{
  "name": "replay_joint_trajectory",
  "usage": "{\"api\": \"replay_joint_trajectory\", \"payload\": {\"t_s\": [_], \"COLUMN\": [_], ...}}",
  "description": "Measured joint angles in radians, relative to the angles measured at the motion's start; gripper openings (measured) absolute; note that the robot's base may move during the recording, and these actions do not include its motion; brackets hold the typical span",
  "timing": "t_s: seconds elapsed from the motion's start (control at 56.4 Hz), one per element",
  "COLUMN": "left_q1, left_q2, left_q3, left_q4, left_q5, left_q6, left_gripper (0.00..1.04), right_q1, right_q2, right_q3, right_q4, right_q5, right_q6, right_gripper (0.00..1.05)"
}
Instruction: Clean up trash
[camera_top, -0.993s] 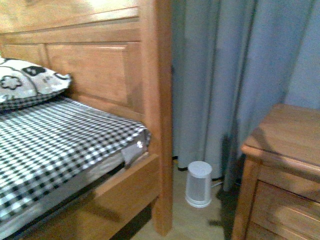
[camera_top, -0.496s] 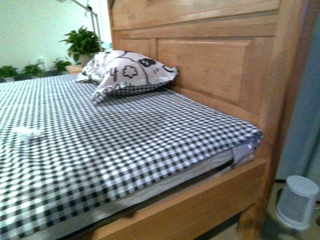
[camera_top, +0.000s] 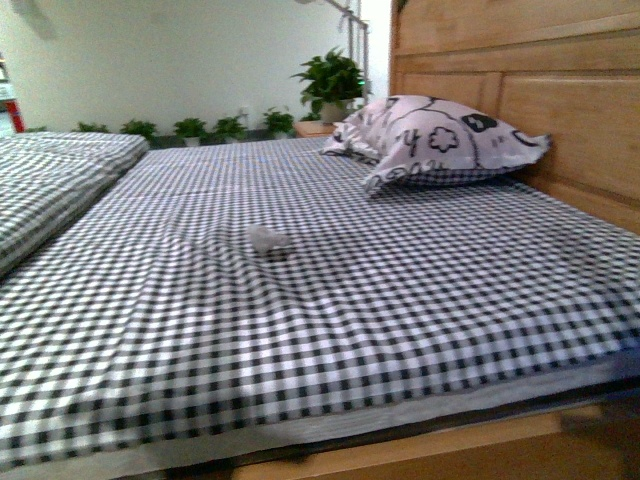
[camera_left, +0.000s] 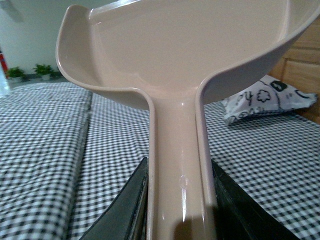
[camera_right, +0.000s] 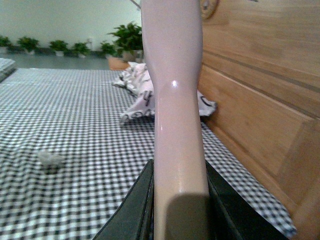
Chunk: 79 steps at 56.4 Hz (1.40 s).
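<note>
Only the front view takes in the whole wide bed with its black-and-white checked sheet (camera_top: 400, 300), and neither arm appears there. Near the middle of that sheet, well apart from the pillows, lies the 1 piece of trash, a small crumpled white paper wad (camera_top: 268, 240). The right wrist view also catches the wad (camera_right: 50, 158); the left wrist view does not. 2 white pillows with black print (camera_top: 440, 140) lie by the panelled wooden headboard (camera_top: 570, 110). 1 large leafy potted plant (camera_top: 330, 78) stands beyond the bed, with a row of smaller pots along the wall, too blurred to count.

The 2 wrist views alone show the tools. The left tool (camera_left: 181, 210) is clenched around the handle of 1 beige-pink scoop-shaped plastic dustpan (camera_left: 190, 50), held above the bed. The right tool (camera_right: 180, 200) grips 1 pale pink glossy plastic shaft (camera_right: 172, 75), whose far end runs out of the picture.
</note>
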Motion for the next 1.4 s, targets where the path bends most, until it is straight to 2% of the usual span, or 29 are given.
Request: {"api": "replay_joint_trajectory", "payload": {"t_s": [0.372, 0.461, 0.514, 0.656, 0.744, 0.851, 1.099, 1.4], "left_q1": [0.001, 0.003, 0.017, 0.073, 0.09, 0.099, 0.137, 0.171], "left_q2": [0.003, 0.016, 0.034, 0.164, 0.295, 0.451, 0.746, 0.989], "left_q3": [0.0, 0.028, 0.031, 0.037, 0.078, 0.166, 0.386, 0.636], "left_q4": [-0.002, -0.114, -0.129, -0.039, 0.043, 0.054, -0.116, -0.347], "left_q5": [0.006, -0.017, -0.005, 0.066, 0.137, 0.234, 0.415, 0.46], "left_q6": [-0.002, -0.008, -0.001, 0.05, 0.129, 0.233, 0.483, 0.761], "left_gripper": [0.29, 0.29, 0.29, 0.29, 0.29, 0.29, 0.29, 0.29], "right_q1": [-0.001, -0.001, -0.001, -0.001, -0.001, -0.001, -0.001, -0.001], "right_q2": [0.007, 0.007, 0.006, 0.006, 0.006, 0.006, 0.006, 0.006], "right_q3": [-0.001, -0.001, -0.001, -0.001, -0.001, -0.001, -0.001, -0.001], "right_q4": [-0.001, -0.001, -0.001, -0.001, -0.001, -0.001, -0.001, -0.001], "right_q5": [0.003, 0.002, 0.002, 0.0, 0.003, 0.0, 0.0, 0.0], "right_q6": [0.0, 0.0, 0.0, 0.0, 0.0, 0.0, 0.0, 0.0], "right_gripper": [0.22, 0.22, 0.22, 0.22, 0.22, 0.22, 0.22, 0.22]}}
